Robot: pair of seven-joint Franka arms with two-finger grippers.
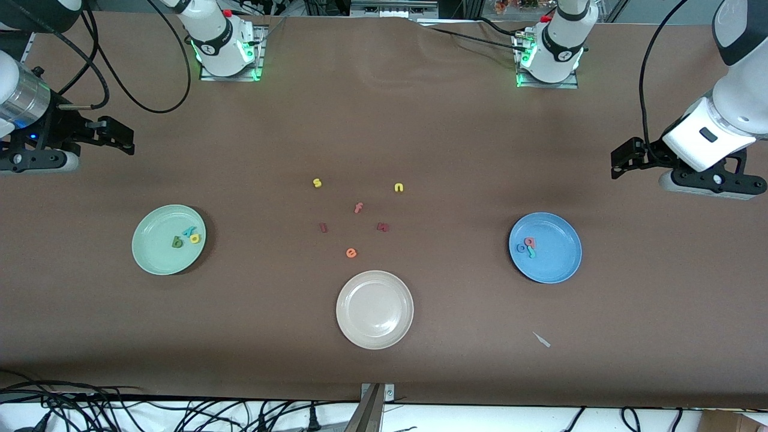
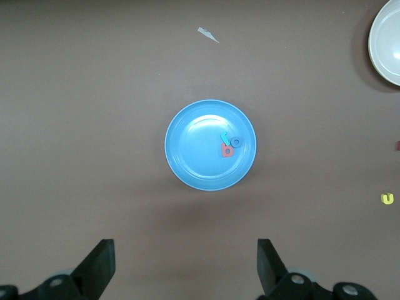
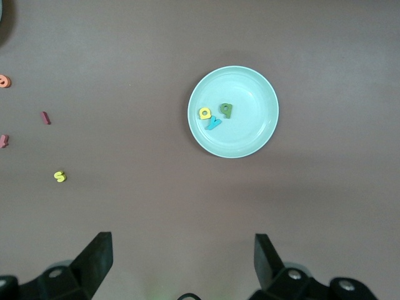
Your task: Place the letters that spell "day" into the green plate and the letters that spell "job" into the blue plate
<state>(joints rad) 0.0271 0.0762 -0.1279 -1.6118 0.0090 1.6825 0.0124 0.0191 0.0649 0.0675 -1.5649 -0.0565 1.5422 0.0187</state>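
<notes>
The green plate [image 1: 153,252] lies toward the right arm's end of the table. In it are the dark green d [image 1: 177,242], yellow a [image 1: 194,238] and teal y [image 1: 188,230], also seen in the right wrist view on the green plate [image 3: 250,134]. The blue plate [image 1: 558,258] lies toward the left arm's end. It holds the salmon b [image 1: 529,242], blue o [image 1: 521,248] and teal j [image 1: 531,252]; the left wrist view shows this blue plate [image 2: 194,162]. My left gripper [image 1: 618,159] [image 2: 185,250] and right gripper [image 1: 123,138] [image 3: 181,244] hang open and empty over bare table at their own ends.
A cream-white plate [image 1: 374,309] sits nearest the front camera, midway along the table. Loose letters lie between the plates: yellow s [image 1: 317,183], yellow n [image 1: 398,188], salmon f [image 1: 358,208], orange e [image 1: 351,253] and two dark red ones [image 1: 323,227]. A small pale scrap [image 1: 542,339] lies near the blue plate.
</notes>
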